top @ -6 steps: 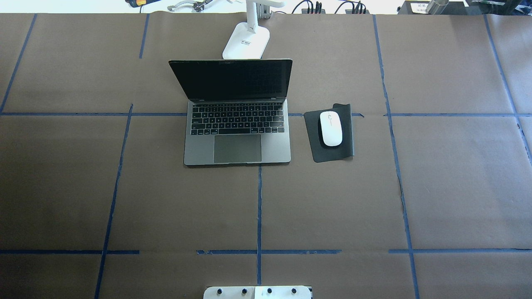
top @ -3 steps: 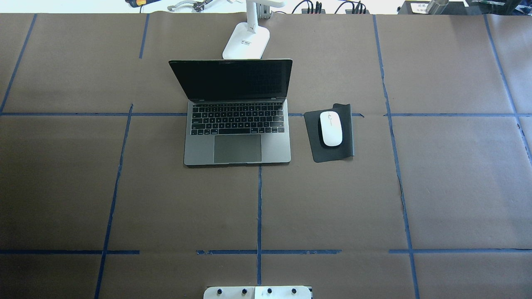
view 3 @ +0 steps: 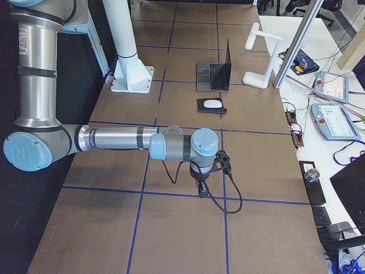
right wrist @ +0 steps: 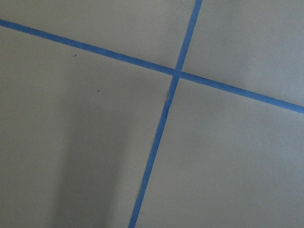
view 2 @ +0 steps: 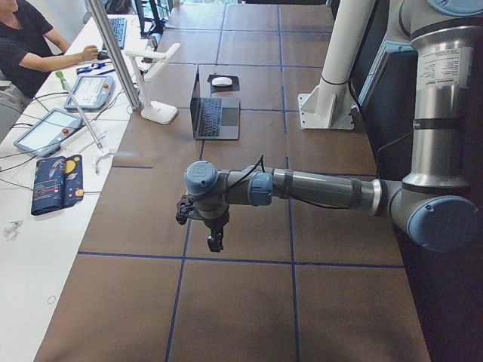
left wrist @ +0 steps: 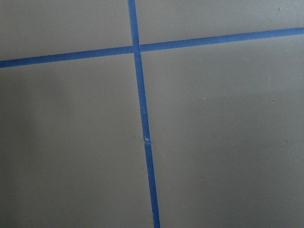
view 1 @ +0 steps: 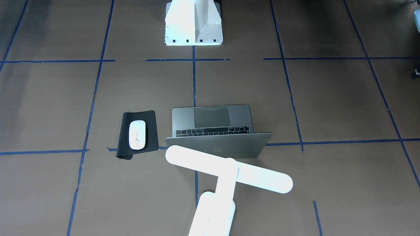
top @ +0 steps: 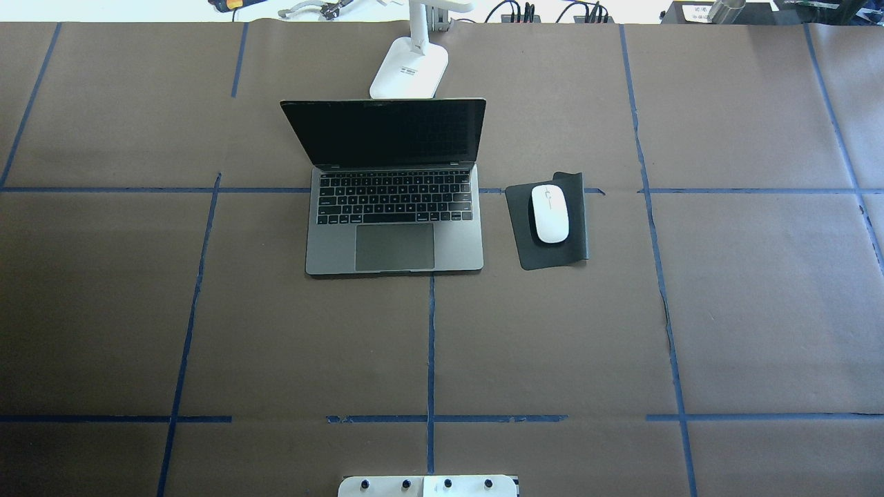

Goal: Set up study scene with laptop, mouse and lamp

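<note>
The grey laptop (top: 394, 245) stands open at the table's middle back, its screen dark. Its lid with the logo faces the front-facing view (view 1: 226, 146). The white mouse (top: 550, 214) lies on a black mouse pad (top: 552, 257) to the laptop's right. The white lamp (view 1: 197, 160) stands behind the laptop, and its base (top: 409, 69) shows at the back edge. My left gripper (view 2: 215, 243) and right gripper (view 3: 202, 191) hang well above the table's left and right sides, well away from these things. Both are open. Both wrist views show only paper and tape.
Brown paper with blue tape lines (top: 430, 345) covers the table. The white robot pedestal (view 1: 193, 23) stands at the robot's side. A side bench holds tablets (view 2: 45, 130) and cables, with a seated person (view 2: 30, 45) at it. An aluminium post (view 2: 113, 53) rises beside the lamp.
</note>
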{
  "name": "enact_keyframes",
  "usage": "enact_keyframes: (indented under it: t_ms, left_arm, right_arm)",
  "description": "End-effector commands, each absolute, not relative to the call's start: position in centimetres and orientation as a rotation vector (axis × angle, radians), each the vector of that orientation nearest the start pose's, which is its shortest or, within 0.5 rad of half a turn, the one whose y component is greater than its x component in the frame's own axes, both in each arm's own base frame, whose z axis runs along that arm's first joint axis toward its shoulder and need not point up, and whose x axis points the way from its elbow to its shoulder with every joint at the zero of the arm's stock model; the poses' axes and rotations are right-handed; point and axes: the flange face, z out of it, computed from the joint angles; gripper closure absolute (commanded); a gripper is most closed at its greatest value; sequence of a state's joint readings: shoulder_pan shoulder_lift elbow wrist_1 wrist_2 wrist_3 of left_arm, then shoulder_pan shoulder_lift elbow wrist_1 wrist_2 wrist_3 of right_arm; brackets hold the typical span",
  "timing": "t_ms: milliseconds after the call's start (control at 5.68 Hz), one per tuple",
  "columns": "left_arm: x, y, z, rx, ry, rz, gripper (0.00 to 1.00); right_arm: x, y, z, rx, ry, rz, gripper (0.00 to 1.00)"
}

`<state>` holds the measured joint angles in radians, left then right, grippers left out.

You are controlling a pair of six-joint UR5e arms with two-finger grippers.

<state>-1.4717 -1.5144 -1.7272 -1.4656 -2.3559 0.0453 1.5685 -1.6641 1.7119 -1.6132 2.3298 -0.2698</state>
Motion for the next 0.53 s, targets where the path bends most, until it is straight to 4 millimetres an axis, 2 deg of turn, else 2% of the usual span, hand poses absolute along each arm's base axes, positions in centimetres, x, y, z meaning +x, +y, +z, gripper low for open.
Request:
enact_keyframes:
  t_ms: [0, 176, 352]
  left_arm:
    - [-2.6, -45.5, 63.8, -0.018, 0.791, 0.178, 0.00]
    - [-2.6, -45.2, 64.1, -0.025, 0.793, 0.175, 0.00]
    - [-2.5, -45.5, 65.8, -0.067, 0.795, 0.138, 0.00]
  right_arm:
    - [6.4, -44.4, 65.5, 0.069, -0.754, -0.239, 0.00]
    - [6.4, -44.8, 65.1, 0.080, -0.751, -0.243, 0.00]
    - [6.3, -45.5, 64.3, 0.094, -0.745, -0.251, 0.00]
